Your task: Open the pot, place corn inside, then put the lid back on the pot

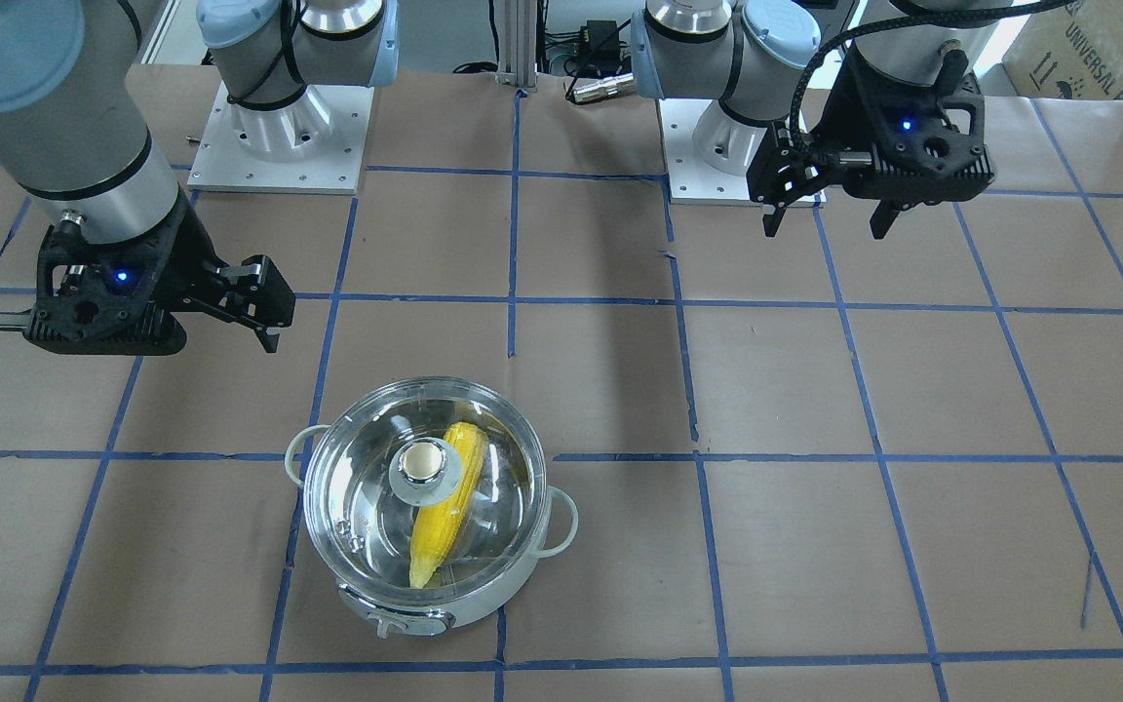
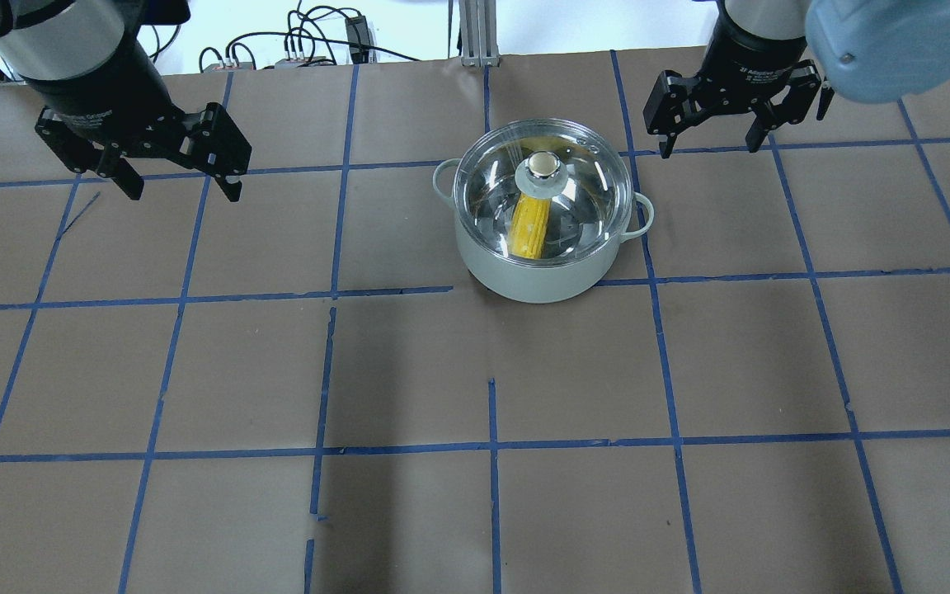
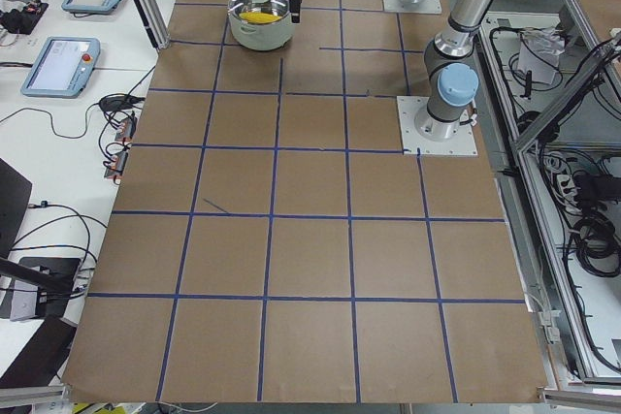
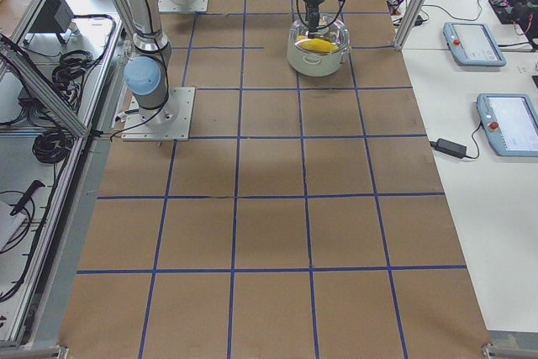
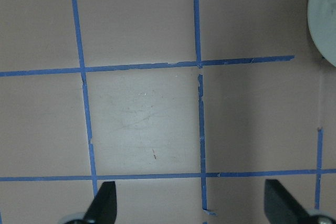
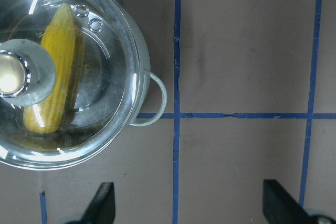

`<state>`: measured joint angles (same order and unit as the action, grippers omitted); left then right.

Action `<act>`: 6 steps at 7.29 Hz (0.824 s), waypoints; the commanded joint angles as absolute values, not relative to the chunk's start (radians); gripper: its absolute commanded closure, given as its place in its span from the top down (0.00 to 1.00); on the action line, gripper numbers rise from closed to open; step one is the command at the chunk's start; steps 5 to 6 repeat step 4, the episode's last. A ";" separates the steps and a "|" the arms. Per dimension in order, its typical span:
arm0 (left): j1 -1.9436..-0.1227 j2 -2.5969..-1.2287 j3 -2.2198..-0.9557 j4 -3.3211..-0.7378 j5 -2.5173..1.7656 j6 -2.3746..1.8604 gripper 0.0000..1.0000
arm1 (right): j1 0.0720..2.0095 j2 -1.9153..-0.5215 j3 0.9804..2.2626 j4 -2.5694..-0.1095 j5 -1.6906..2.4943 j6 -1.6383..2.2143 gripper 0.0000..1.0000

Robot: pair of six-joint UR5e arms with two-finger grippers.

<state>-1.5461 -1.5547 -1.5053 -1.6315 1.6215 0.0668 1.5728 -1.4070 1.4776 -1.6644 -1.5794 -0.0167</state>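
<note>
The round stainless-steel pot with the pale outer shell [image 2: 524, 282] stands on the brown paper-covered bench [image 2: 475, 495], which is gridded with blue tape. The pot is on the right arm's side of the middle. The round clear glass lid [image 2: 586, 177] sits on it, with its beige-topped metallic centre knob [image 2: 543, 166] uppermost. Through the glass the yellow tapered ear of corn [image 2: 529, 227] shows lying inside the pot. It spans most of the inside and passes under the knob.

By my reading the task is all but done, with the corn in and the lid on. The step in hand is then only to leave the pot clean and settled. To do that well, check that the lid's ring sits level all round the rim. In the right wrist view it looks concentric with the pot, with no lifted edge that I can see. Any withdrawal should go up and away, so that no finger catches the small pale loop side handle [image 6: 157, 98] or the knob and tips the glass.

The right pincer [image 2: 710, 147] hangs near the pot but apart from it, with its jaws spread wide and holding nothing. The left pincer [image 2: 185, 195] is well apart from the pot over bare bench. It is likewise spread wide and holds nothing, and only the pot's pale edge shows at the corner of its wrist view.
</note>
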 commanded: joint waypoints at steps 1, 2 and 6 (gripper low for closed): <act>-1.542 -1.565 -1.496 -1.601 1.611 0.074 1.00 | 1.577 -1.408 1.476 -1.664 -1.577 -0.017 1.00; -1.542 -1.566 -1.491 -1.601 1.612 0.072 1.00 | 1.577 -1.408 1.476 -1.664 -1.577 -0.014 1.00; -1.540 -1.574 -1.512 -1.547 1.612 0.069 1.00 | 1.582 -1.411 1.476 -1.666 -1.575 -0.008 1.00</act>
